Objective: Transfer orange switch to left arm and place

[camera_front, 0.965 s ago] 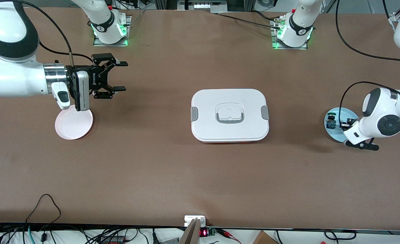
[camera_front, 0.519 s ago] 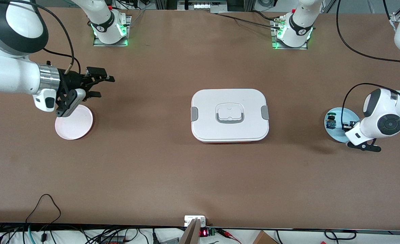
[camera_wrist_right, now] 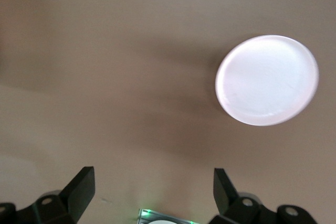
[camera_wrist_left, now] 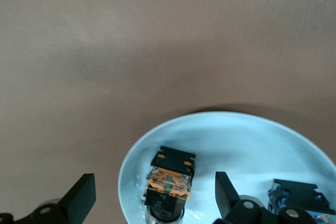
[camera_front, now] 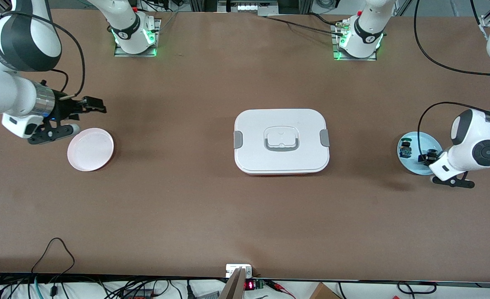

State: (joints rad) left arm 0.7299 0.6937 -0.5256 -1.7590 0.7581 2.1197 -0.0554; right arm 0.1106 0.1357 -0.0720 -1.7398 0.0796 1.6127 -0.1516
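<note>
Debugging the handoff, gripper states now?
Left gripper: open over the blue plate, straddling the orange switch.
Right gripper: open, empty, beside the pink plate.

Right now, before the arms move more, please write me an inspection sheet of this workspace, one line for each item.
Surface: brown table, flat, no spill seen.
Job's things: orange switch lies on the blue plate at the left arm's end; white box mid-table, lid on; pink plate at the right arm's end holds nothing.
Clutter: blue-bodied switch shares the blue plate.
Grippers: left gripper open over the blue plate, one finger on each side of the orange switch, not gripping; right gripper open, over bare table beside the pink plate.
Cables: black cables trail from both arms; a loose loop lies at the table's near edge.
Surroundings: electronics and wiring below the near edge.
</note>
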